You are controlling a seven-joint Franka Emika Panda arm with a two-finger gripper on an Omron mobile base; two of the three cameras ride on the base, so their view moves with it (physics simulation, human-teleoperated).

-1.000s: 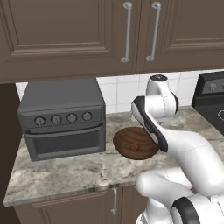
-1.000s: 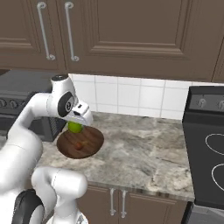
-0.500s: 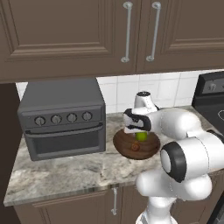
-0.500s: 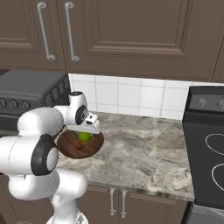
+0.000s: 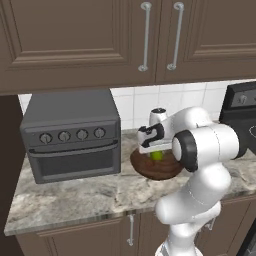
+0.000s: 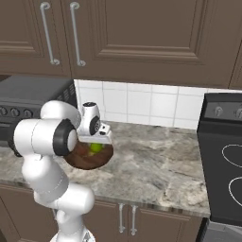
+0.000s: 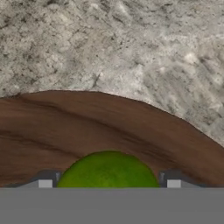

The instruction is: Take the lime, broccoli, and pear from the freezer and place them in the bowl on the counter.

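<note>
Gripper (image 7: 108, 186) low over the bowl (image 7: 87, 127), jaws set either side of the lime (image 7: 108, 170); gripping or just parted, cannot tell. Lime sits in bowl on counter (image 5: 75, 195). Best: spread wide, lift straight up, clear of the rim. Toaster oven (image 5: 70, 137) just left of bowl, stove (image 6: 222, 160) right; nothing blocks.

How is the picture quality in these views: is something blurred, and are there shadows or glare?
Hand view: soft and coarse, the lime and bowl edges slightly blurred. Left base view: sharp and evenly lit, no glare on the counter. Right base view: equally flat light, the bowl's inside dark around the lime.
</note>
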